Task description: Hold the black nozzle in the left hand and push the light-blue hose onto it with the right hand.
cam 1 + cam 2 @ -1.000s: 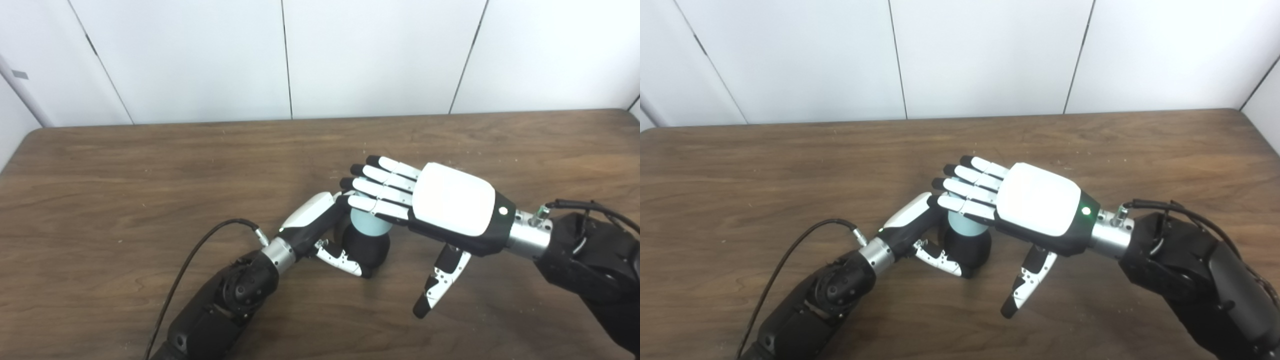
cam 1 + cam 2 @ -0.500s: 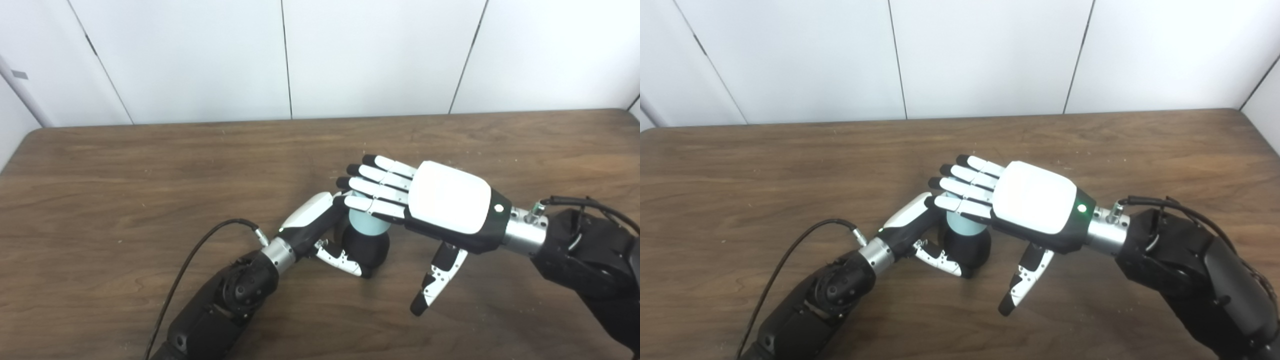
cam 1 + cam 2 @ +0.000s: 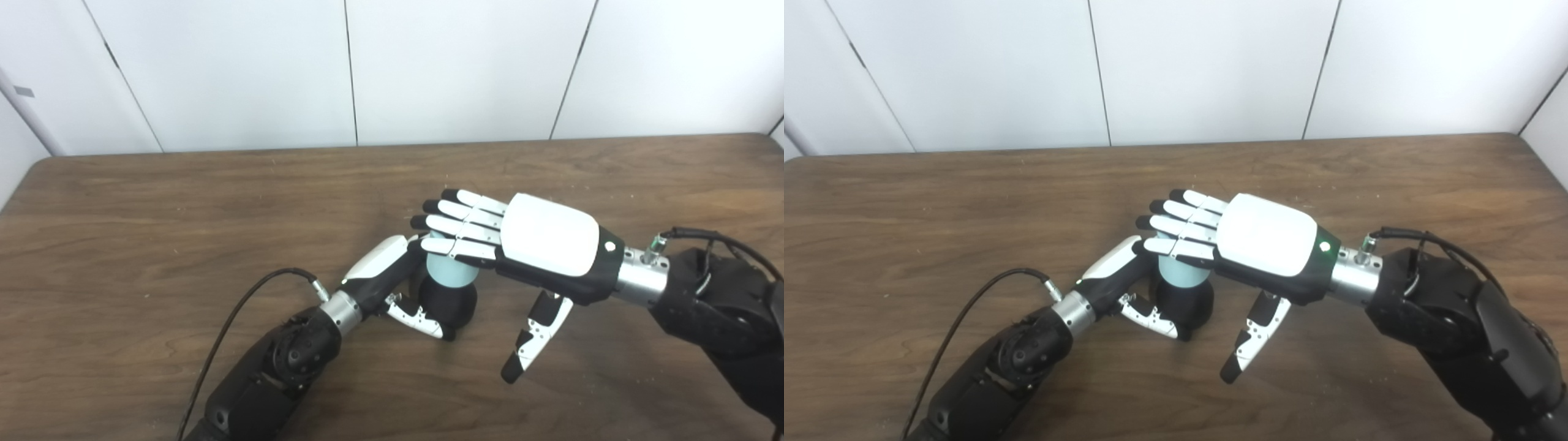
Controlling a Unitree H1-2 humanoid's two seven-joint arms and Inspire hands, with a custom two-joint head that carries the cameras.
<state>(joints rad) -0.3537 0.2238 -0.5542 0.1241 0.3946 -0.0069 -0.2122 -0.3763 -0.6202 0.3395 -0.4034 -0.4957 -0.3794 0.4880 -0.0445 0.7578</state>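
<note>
Right hand (image 3: 539,251) shifted slightly leftward, flat and holding nothing, fingers (image 3: 456,229) over one light-blue hose (image 3: 449,274), seated on one black nozzle (image 3: 1185,301) gripped by left hand (image 3: 1127,275), views otherwise matching.

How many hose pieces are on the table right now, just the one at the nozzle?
1. The light-blue hose stands on the black nozzle, which the left hand holds, with the right hand's flat fingers over its top. No other shows.

The right hand (image 3: 539,245) hides the top of the light-blue hose (image 3: 450,274).
</note>
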